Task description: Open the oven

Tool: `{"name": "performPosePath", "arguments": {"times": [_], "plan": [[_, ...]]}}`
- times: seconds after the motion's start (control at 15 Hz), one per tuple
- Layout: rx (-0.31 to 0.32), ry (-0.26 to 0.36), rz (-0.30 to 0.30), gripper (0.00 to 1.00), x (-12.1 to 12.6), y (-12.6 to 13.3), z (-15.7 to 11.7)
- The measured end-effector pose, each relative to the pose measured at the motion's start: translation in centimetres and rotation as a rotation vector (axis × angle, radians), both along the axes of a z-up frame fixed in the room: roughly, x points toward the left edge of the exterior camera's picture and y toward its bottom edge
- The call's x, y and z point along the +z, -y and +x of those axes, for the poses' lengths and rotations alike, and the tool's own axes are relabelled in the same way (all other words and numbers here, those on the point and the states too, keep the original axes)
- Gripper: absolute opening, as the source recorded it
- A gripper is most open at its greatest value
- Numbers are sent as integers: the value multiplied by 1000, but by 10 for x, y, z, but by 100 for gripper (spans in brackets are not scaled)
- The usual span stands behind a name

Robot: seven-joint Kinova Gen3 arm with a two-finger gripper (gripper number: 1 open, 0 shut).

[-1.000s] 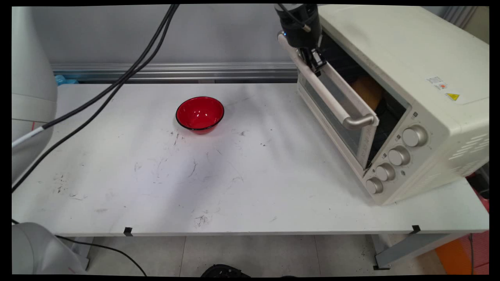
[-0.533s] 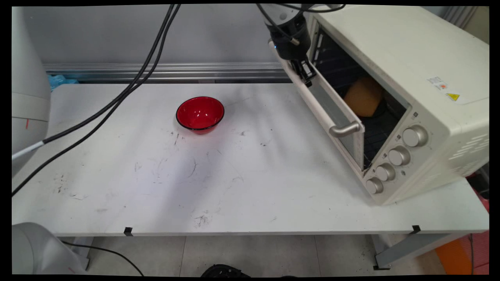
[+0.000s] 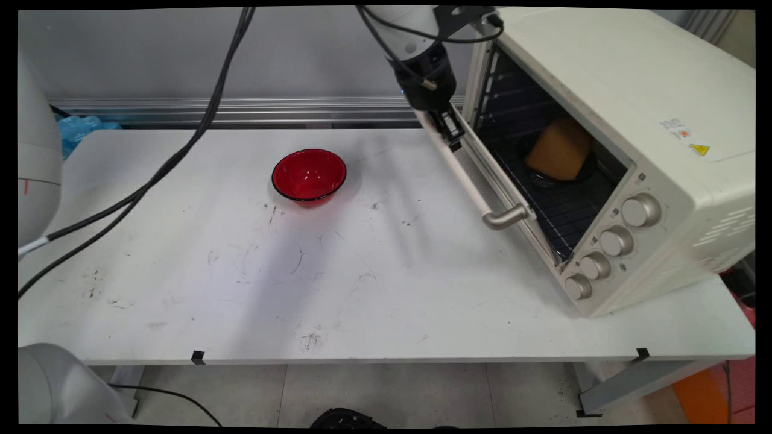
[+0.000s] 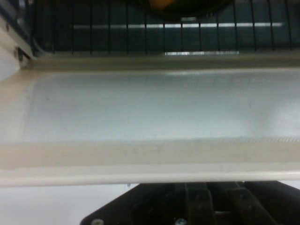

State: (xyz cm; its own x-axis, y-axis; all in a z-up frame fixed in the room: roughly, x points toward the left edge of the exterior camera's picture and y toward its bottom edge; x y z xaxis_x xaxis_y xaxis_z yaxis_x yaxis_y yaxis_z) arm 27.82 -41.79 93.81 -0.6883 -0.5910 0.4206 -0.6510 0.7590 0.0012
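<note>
On the right of the white table (image 3: pixel 386 289), the cream toaster oven (image 3: pixel 633 120) bears a small white label and a yellow warning triangle on top, neither legible. My gripper (image 3: pixel 453 135) is clamped on the oven door's handle (image 3: pixel 467 178) near its far end, the door (image 4: pixel 154 117) hanging partly open (an orange-brown lump (image 3: pixel 558 158) sits on the rack inside). A red bowl (image 3: pixel 309 175) stands well apart to the left.

The end effector (image 3: pixel 453 134) tips are in view between the handle and the oven door (image 3: pixel 482 175). The oven (image 3: pixel 633 120) is cut off at right.
</note>
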Motion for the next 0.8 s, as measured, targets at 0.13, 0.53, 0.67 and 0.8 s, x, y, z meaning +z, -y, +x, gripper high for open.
{"name": "performPosePath", "arguments": {"times": [0.13,0.53,0.67,0.8], "plan": [[2,3,4,0,-6,-6,7],[13,7,6,0,-26,-21,26],[19,7,3,0,-33,-26,33],[30,6,3,0,-39,-31,40]]}}
